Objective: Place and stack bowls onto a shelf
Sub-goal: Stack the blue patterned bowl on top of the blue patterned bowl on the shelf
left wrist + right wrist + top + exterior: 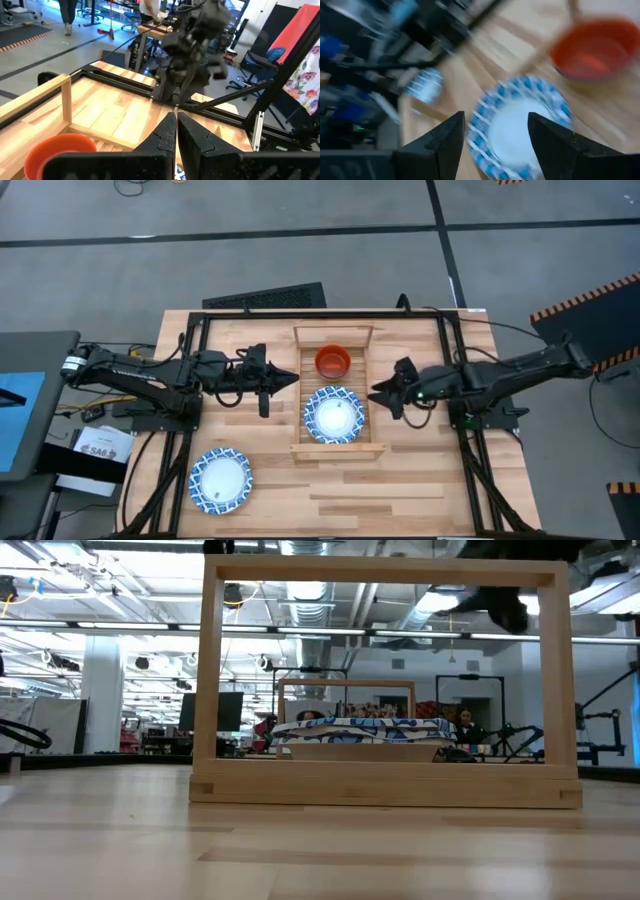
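Right gripper hovered with fingers spread and empty, just beside the shelf. Nearest it on the shelf sat a blue-rimmed white bowl, the orange-red bowl beyond. Left gripper, fingers pressed together, faced it across the shelf. Farther off, another patterned bowl lay on the tabletop.

A light wooden bench with a black metal frame along its edges stands on a grey floor crossed by dark lines. A black mat lies on the floor beyond the bench's far edge. Beside the bench sit a blue-topped surface and a white printed sheet. Orange-and-black hazard stripes mark the floor on the other side. Beyond the bench, a blue office chair, a flowered white cloth and a walking person's legs show in the workshop.
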{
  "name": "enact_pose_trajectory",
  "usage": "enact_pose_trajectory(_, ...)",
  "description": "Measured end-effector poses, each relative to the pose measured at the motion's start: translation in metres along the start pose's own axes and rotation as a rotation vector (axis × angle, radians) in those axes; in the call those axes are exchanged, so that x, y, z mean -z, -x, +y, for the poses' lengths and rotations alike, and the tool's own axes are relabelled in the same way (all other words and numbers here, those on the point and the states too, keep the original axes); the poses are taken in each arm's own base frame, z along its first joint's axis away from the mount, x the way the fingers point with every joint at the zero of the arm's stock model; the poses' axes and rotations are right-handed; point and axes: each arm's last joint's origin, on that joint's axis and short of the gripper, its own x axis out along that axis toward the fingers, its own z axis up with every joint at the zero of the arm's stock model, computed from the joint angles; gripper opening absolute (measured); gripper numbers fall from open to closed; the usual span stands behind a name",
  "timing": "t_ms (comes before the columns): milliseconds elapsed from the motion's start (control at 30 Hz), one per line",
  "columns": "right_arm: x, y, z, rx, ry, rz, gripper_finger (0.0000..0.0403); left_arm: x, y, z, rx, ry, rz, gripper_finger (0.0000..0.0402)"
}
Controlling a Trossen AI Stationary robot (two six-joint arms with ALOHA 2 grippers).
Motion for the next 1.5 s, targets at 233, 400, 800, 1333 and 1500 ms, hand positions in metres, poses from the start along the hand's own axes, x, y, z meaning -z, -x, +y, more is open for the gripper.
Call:
enact_pose_trajectory(233, -0.016, 0.006, 0.019, -0.180, 0.154, -0.182, 0.0242, 0.000, 0.000, 0.000, 0.000, -0.014, 0.000, 0.0000)
enact_pose_trajectory(400, -0.018, 0.006, 0.021, -0.185, 0.264, -0.211, 0.0242, 0.000, 0.000, 0.000, 0.000, -0.060, 0.000, 0.0000)
enact_pose_trajectory(800, -0.017, 0.006, 0.021, -0.177, 0.338, -0.214, 0.0242, 0.000, 0.000, 0.000, 0.000, -0.112, 0.000, 0.0000)
enact_pose_trajectory(1333, -0.020, 0.007, 0.023, -0.180, 0.513, -0.269, 0.0217, 0.000, 0.000, 0.000, 0.000, -0.210, 0.000, 0.0000)
enact_pose_trajectory(1500, -0.021, 0.007, 0.024, -0.179, 0.531, -0.275, 0.0171, 0.000, 0.000, 0.000, 0.000, -0.208, 0.000, 0.0000)
